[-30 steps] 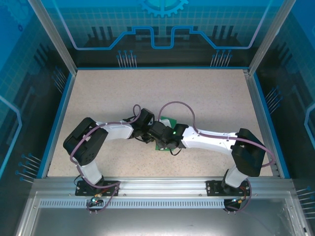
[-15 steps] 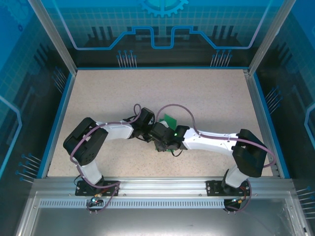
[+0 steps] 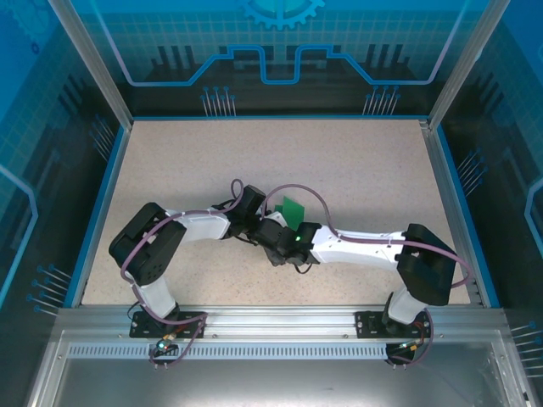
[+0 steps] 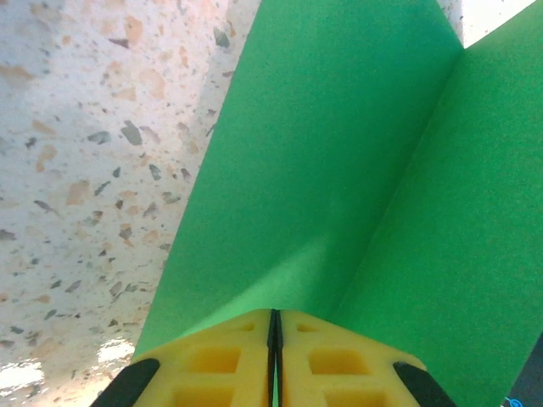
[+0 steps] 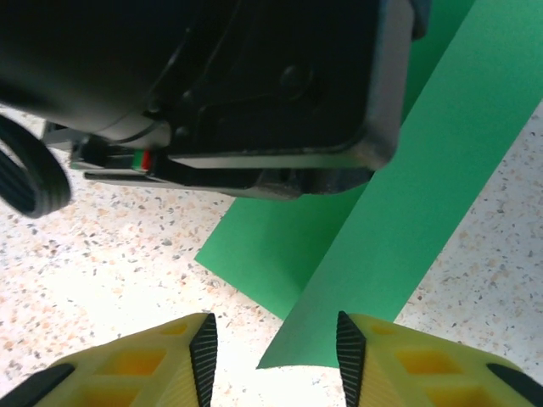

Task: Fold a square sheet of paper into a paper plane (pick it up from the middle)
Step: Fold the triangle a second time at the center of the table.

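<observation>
Speckled tabletop [image 3: 356, 170] bearing near its middle the creased green paper sheet [image 3: 293, 208], one part nipped between the pressed-together yellow fingers [image 4: 212, 365] of the left end effector [image 4: 273, 326], with the right end effector [image 5: 276, 343] spread apart, a folded strip's corner just ahead of its fingertips.

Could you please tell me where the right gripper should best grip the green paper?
Likely the narrow strip of the green paper, at its pointed near end, coming straight along the strip: that tip sits between the open fingers of the right gripper, while the left gripper is shut on it elsewhere.
</observation>
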Motion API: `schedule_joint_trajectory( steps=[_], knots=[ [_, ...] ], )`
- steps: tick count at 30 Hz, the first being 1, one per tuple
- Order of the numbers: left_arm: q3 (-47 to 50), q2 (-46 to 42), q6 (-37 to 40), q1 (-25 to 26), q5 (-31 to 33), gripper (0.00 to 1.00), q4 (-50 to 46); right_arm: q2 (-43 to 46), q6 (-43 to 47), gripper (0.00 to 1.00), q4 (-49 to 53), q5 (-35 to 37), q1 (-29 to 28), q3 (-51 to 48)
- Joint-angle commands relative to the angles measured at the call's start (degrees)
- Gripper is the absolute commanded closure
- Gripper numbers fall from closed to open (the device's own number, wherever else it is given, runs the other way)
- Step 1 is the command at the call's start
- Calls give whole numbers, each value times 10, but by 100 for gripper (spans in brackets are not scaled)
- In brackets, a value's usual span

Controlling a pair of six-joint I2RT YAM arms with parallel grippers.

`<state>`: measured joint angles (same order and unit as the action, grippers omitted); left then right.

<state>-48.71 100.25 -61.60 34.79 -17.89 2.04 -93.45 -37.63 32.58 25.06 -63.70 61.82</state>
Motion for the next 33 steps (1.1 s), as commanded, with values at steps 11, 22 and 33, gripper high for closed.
schedule_joint_trajectory(
  steps=[11,22,33],
  knots=[
    [-13,-13,-5,3,-9,88,-3,16,-6,80,6,42,-8,-14],
    [-16,-18,2,3,9,86,-23,59,12,99,-32,-1,13,-49],
    [-8,-74,25,3,81,82,-98,114,45,99,-153,-227,130,-146]
  ],
)
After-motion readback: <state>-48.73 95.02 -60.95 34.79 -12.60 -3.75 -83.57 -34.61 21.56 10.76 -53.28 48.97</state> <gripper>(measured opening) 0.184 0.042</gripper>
